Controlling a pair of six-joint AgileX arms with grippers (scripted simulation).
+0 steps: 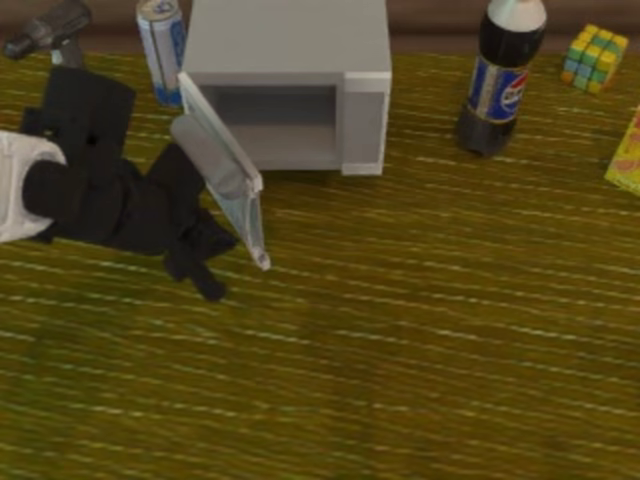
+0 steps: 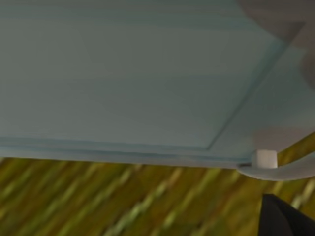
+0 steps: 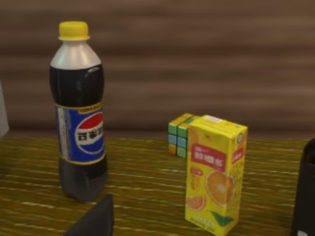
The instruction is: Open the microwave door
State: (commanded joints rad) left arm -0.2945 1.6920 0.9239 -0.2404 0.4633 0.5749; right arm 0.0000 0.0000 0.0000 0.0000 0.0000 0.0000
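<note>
The microwave door (image 1: 222,178) stands swung wide open from the microwave (image 1: 290,80), its long edge running out over the desk (image 1: 420,340). The left claw (image 1: 200,262) sits just beside its free edge; I cannot tell its grip. A soda can (image 1: 162,45) stands behind, and a cola bottle (image 1: 500,75) far to the right.

My left gripper (image 1: 205,268) is hard against the swung-out door (image 1: 222,178), which blocks its right; a can (image 1: 163,45) stands beyond. Open table (image 1: 420,350) lies in front.

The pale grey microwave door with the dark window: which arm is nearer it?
Left. The left gripper sits right beside the swung-open pale grey microwave door; the right arm is outside the top view.
</note>
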